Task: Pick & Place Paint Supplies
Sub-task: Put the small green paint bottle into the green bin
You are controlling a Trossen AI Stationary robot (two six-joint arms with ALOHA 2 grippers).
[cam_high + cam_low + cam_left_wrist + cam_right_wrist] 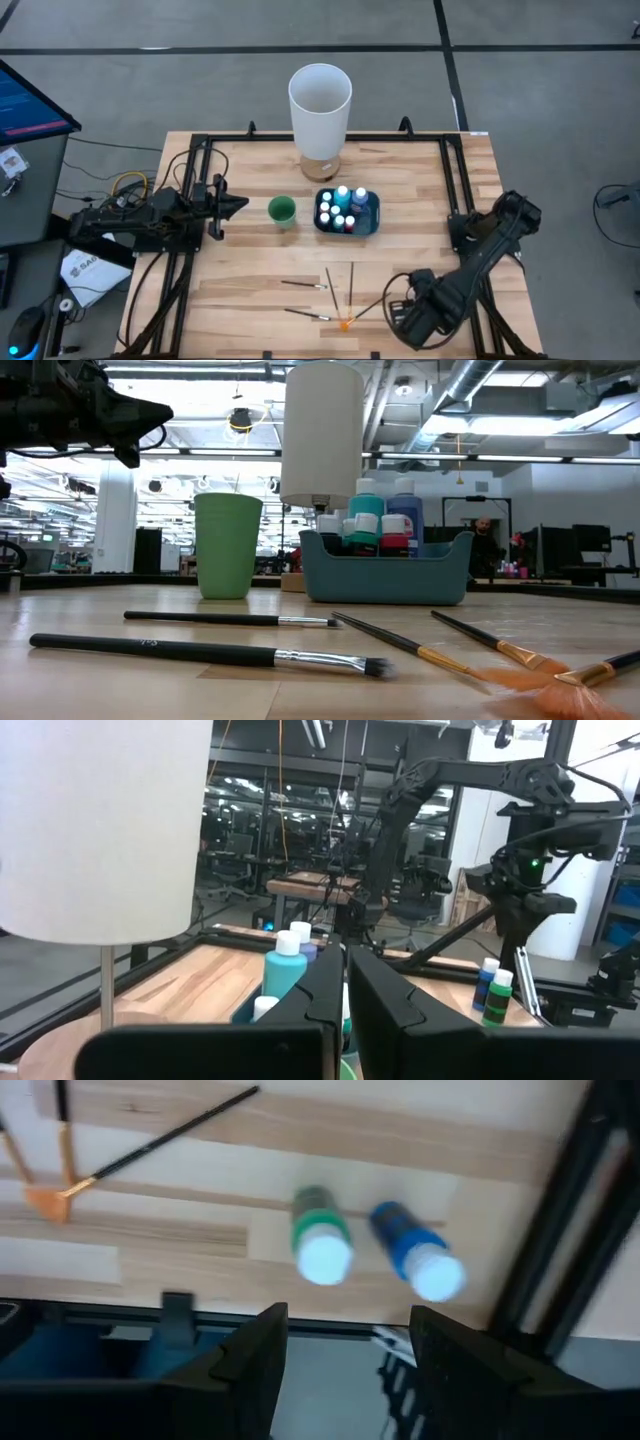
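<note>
Right end effector [340, 1345]: fingers spread, empty, hovering above 2 loose bottles at the bench's near right corner.
Bottles: green one [320, 1240] and blue one [418, 1260] stand just beside each other.
Tray [368, 222]: holds the other bottles, mid-bench.
Brushes [335, 290]: lying near front.
Left end effector [340, 1010]: pressed together, waiting by the cup [282, 209].
Advice: centre over 1 cap, avoid nudging its neighbour.

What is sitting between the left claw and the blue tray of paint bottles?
A green cup stands between the left claw and the blue tray of paint bottles, apart from both. The high view shows it.
</note>
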